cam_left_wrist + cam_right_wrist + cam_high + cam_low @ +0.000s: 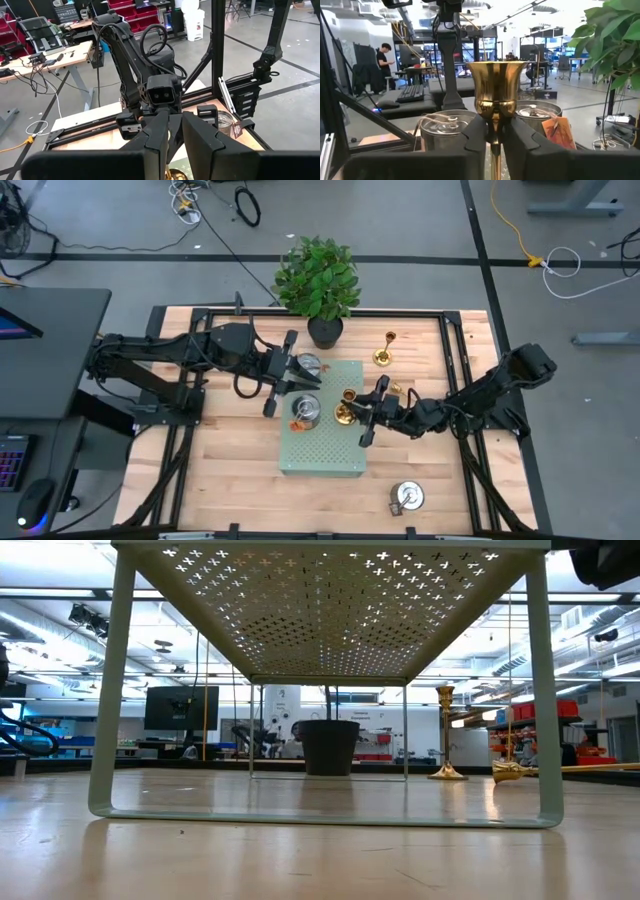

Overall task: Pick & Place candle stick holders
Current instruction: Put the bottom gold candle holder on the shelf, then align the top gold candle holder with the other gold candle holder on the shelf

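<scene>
Right up close in the right wrist view, a gold candle stick holder (495, 97) stands upright with its slim stem pinched between the right gripper's (495, 145) dark fingers (472, 142), its flared cup rising above them. From above, that same holder (346, 406) sits at the right edge of the pale green perforated board (322, 450), and the right gripper (368, 412) reaches in from the right side of the wooden table (230, 480).

Just behind the gold piece stand two squat silver holders (442, 131) on the board, one with an orange tag; from above they show as one (306, 411) near the board's middle and another (309, 365) at its far edge.

Over to the left gripper (284, 375): it hovers above the board's far left corner, beside those silver pieces, fingers (159, 135) drawn narrow and nothing seen between them.

Further out, a second gold holder (384, 352) stands upright on the bare wood beyond the board, a third (397, 389) lies near the right gripper, and a third silver one (406, 497) rests at the near right of the table. A black-potted plant (318, 285) sits at the far edge. A person (384, 60) stands in the room behind.
</scene>
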